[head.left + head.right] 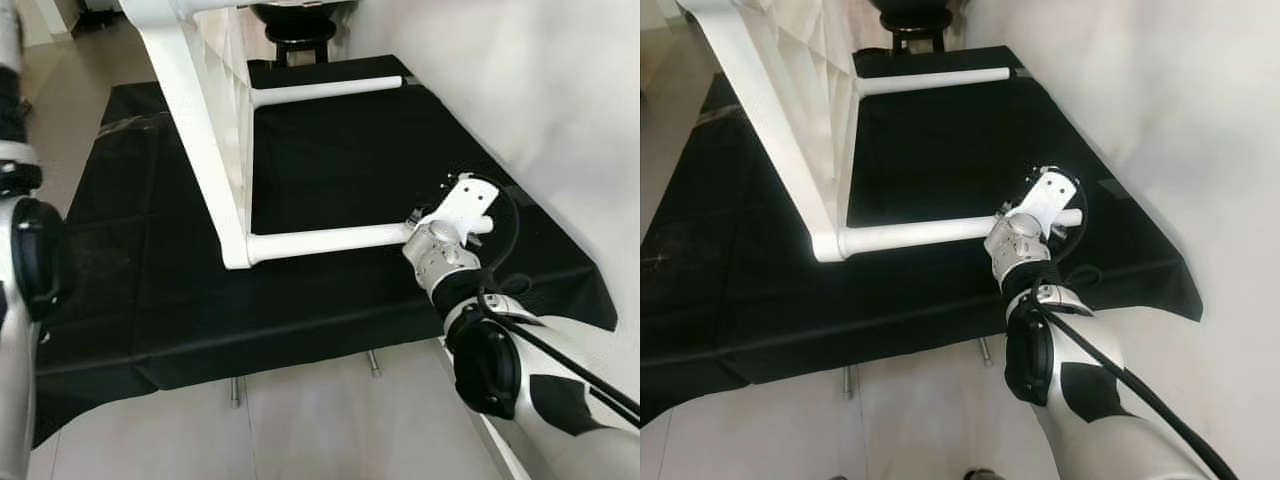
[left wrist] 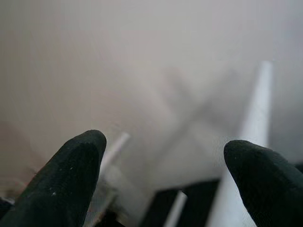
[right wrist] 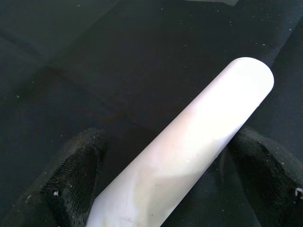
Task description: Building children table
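A white children's table lies on its side on a black cloth (image 1: pixel 330 160). Its top (image 1: pixel 190 100) stands on edge, and two round white legs stick out sideways toward the wall. The far leg (image 1: pixel 325 90) hangs free. My right gripper (image 3: pixel 168 158) is at the free end of the near leg (image 1: pixel 320 240), shut on it with a black finger (image 3: pixel 71 179) against each side. In the eye views the right wrist (image 1: pixel 455 220) covers that end of the leg. My left gripper (image 2: pixel 165 161) is open and holds nothing; the left arm (image 1: pixel 30 260) is raised and moving at my left.
A white wall (image 1: pixel 540 90) runs close along the right. A black stool (image 1: pixel 295 30) stands behind the table. Two metal legs stand on the pale tiled floor under the cloth's near edge.
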`<state>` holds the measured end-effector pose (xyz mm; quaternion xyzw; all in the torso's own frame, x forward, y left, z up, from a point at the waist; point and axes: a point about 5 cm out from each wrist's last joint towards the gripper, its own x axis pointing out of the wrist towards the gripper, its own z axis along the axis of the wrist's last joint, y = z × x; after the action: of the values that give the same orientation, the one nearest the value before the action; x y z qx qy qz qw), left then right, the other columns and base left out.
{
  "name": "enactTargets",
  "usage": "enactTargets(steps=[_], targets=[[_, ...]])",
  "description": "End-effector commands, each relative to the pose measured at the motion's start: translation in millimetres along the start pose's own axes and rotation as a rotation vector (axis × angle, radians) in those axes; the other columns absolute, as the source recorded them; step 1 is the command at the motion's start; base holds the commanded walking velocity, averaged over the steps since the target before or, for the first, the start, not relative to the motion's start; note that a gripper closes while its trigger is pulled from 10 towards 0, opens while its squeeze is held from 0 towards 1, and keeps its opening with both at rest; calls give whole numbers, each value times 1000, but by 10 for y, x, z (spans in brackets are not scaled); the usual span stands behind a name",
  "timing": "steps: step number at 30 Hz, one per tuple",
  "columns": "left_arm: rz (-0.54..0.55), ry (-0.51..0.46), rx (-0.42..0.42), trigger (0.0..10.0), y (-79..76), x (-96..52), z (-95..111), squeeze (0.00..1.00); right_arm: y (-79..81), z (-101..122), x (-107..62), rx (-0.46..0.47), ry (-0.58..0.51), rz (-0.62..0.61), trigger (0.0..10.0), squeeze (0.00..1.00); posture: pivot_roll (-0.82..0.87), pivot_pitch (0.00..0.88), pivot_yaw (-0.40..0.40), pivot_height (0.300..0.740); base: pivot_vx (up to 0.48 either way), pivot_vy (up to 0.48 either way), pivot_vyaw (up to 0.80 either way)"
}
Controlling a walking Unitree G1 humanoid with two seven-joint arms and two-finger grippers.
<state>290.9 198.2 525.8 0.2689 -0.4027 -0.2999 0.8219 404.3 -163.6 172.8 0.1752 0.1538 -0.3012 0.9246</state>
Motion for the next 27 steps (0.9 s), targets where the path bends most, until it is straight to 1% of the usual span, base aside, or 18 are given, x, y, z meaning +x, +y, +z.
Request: enactTargets(steps=[1, 4, 5, 6, 7, 8, 9, 11, 12, 13, 14, 16, 18, 19, 21, 22, 26, 27], targets=[[269, -73, -31, 10000, 182, -304, 66, 0, -60, -238, 5, -97, 59, -21, 10000, 1000, 38, 80, -40, 740, 0, 0, 0], [269, -73, -31, 10000, 182, -304, 66, 0, -60, -238, 5, -97, 59, -21, 10000, 1000, 38, 80, -40, 740, 0, 0, 0], [366, -88, -77, 10000, 182, -446, -10, 0, -60, -240, 4, -98, 60, -21, 10000, 1000, 36, 79, -41, 740, 0, 0, 0], [449, -67, -140, 10000, 72, -601, -226, 0, -59, -227, 5, -97, 58, -21, 10000, 1000, 32, 79, -44, 740, 0, 0, 0], [449, -67, -140, 10000, 72, -601, -226, 0, -59, -227, 5, -97, 58, -21, 10000, 1000, 32, 79, -44, 740, 0, 0, 0], [539, -40, -202, 10000, -65, -758, -464, 0, -56, -215, 6, -95, 57, -21, 10000, 1000, 25, 78, -45, 740, 0, 0, 0], [539, -40, -202, 10000, -65, -758, -464, 0, -56, -215, 6, -95, 57, -21, 10000, 1000, 25, 78, -45, 740, 0, 0, 0], [656, 15, -250, 10000, -224, -968, -726, 0, -50, -203, 5, -94, 56, -17, 10000, 1000, 24, 79, -46, 740, 0, 0, 0], [725, 43, -257, 10000, -219, -1063, -833, 0, -46, -203, 4, -93, 58, -14, 10000, 1000, 25, 81, -50, 740, 0, 0, 0], [725, 43, -257, 10000, -219, -1063, -833, 0, -46, -203, 4, -93, 58, -14, 10000, 1000, 25, 81, -50, 740, 0, 0, 0], [784, 78, -263, 10000, -195, -1151, -935, 0, -40, -204, 1, -92, 61, -10, 10000, 1000, 25, 82, -50, 740, 0, 0, 0], [823, 101, -268, 10000, -180, -1211, -1002, 0, -35, -205, -1, -91, 63, -7, 10000, 1000, 25, 82, -50, 740, 0, 0, 0], [874, 134, -317, 10000, -131, -1294, -1135, 0, -27, -205, -4, -89, 65, -2, 10000, 1000, 22, 85, -47, 740, 0, 0, 0], [874, 134, -317, 10000, -131, -1294, -1135, 0, -27, -205, -4, -89, 65, -2, 10000, 1000, 22, 85, -47, 740, 0, 0, 0], [895, 145, -399, 10000, -91, -1311, -1250, 0, -22, -200, -6, -86, 66, -1, 10000, 1000, 19, 85, -47, 740, 0, 0, 0], [895, 145, -399, 10000, -91, -1311, -1250, 0, -22, -200, -6, -86, 66, -1, 10000, 1000, 19, 85, -47, 740, 0, 0, 0], [784, 133, -662, 10000, -174, -1076, -1429, 0, -1, -163, -12, -76, 62, 6, 10000, 1000, 15, 87, -50, 740, 0, 0, 0], [784, 133, -662, 10000, -174, -1076, -1429, 0, -1, -163, -12, -76, 62, 6, 10000, 1000, 15, 87, -50, 740, 0, 0, 0]])
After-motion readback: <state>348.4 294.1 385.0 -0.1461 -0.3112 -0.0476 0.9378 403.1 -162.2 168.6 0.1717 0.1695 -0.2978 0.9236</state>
